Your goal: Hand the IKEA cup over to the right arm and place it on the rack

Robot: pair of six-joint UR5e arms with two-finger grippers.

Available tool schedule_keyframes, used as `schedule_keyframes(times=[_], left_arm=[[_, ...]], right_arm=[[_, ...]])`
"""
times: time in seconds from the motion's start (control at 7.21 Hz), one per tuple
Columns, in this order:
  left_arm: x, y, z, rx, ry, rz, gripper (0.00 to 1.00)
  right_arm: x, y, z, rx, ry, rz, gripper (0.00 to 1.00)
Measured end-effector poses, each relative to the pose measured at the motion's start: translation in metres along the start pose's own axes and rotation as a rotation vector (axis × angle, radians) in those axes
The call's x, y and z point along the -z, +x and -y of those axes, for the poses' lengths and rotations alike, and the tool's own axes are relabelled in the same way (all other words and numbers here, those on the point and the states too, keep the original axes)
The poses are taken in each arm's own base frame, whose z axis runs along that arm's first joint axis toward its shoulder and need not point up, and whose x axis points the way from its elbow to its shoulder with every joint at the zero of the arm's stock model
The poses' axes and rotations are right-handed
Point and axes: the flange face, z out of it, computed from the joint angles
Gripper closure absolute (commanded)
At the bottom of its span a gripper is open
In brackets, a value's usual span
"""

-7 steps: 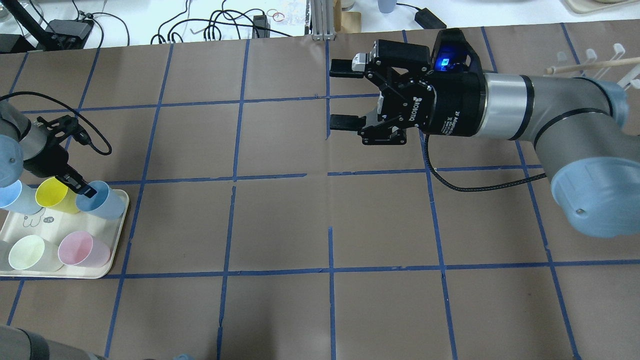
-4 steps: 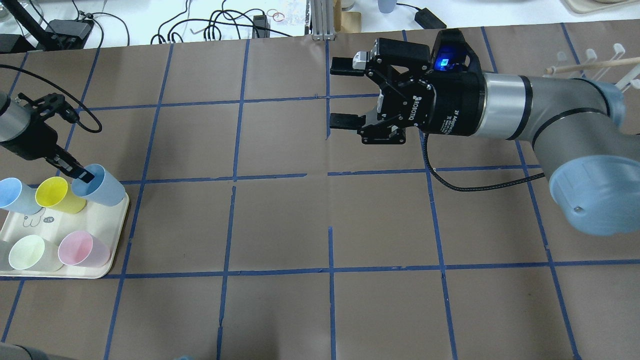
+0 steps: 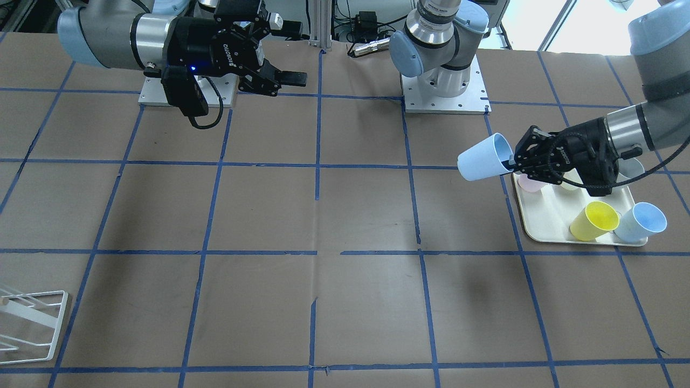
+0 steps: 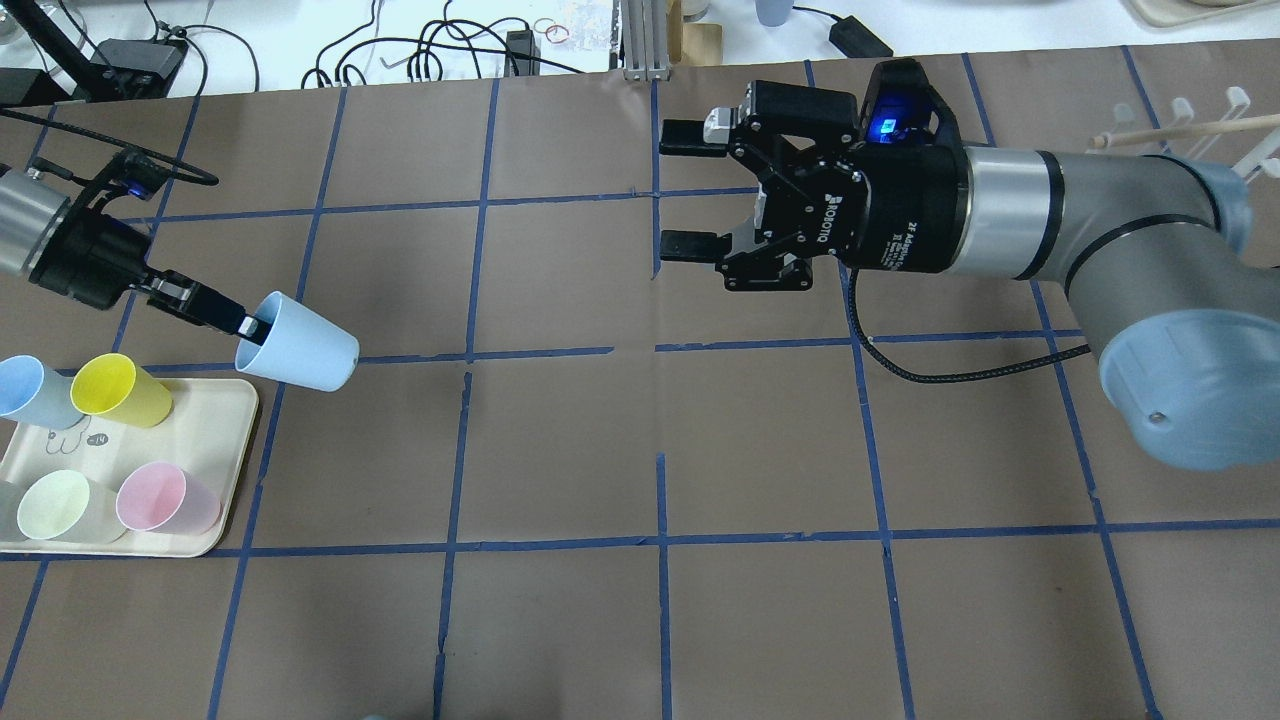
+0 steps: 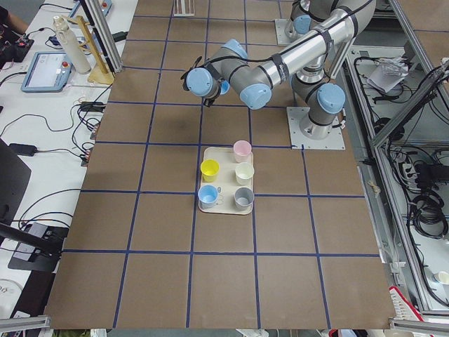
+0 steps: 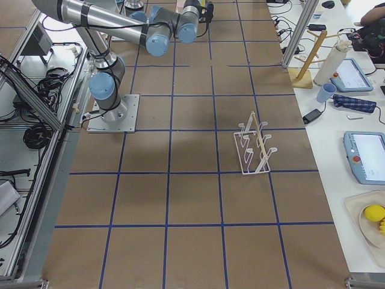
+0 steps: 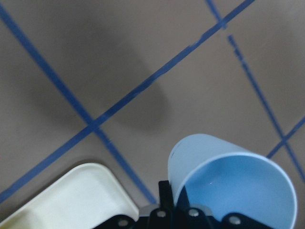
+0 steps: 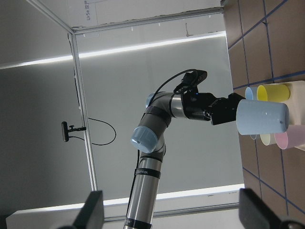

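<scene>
— Lifted off the tray (image 4: 215, 440) since a second ago: IKEA cup (image 4: 298, 343), now tipped sideways in the air just beside the tray's corner, base toward the table's middle.
— Gripped how?
— Clamped at the rim by the left gripper (image 4: 245, 327), one finger inside. Right gripper (image 4: 686, 190) unmoved, spread wide, well apart.
— Surface, room?
— Brown paper (image 4: 560, 440) gridded with blue tape; side bench (image 5: 42, 140) strewn with cables.
— Counts?
— Two arms. Five on the tray: second blue cup (image 4: 25, 385), yellow cup (image 4: 115, 388), pink cup (image 4: 165, 497), cream cup (image 4: 55, 505), grey cup (image 5: 243, 199). One white rack (image 6: 254, 146).
</scene>
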Motion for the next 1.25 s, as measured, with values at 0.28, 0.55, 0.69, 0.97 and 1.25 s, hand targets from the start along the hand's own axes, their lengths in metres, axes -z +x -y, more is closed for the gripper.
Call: schedule_keyframes(times=[0.28, 0.55, 0.69, 0.97, 1.25], left_arm=[[-0.038, 0.057, 0.009, 0.061, 0.025, -0.197, 1.00], [-0.071, 0.113, 0.014, 0.091, 0.067, -0.330, 1.00], [-0.084, 0.127, 0.014, 0.106, 0.101, -0.374, 1.00], [-0.114, 0.141, 0.010, 0.154, 0.187, -0.468, 1.00], [-0.132, 0.149, 0.002, 0.206, 0.280, -0.547, 1.00]], right_arm=[[0.000, 0.001, 0.001, -0.012, 0.000, 0.000, 0.00], [0.000, 0.002, 0.002, -0.020, 0.000, 0.000, 0.00], [0.000, 0.002, 0.003, -0.022, 0.000, 0.001, 0.00], [0.000, 0.003, 0.003, -0.026, 0.001, 0.002, 0.00], [0.000, 0.008, 0.007, -0.038, 0.000, -0.001, 0.00]])
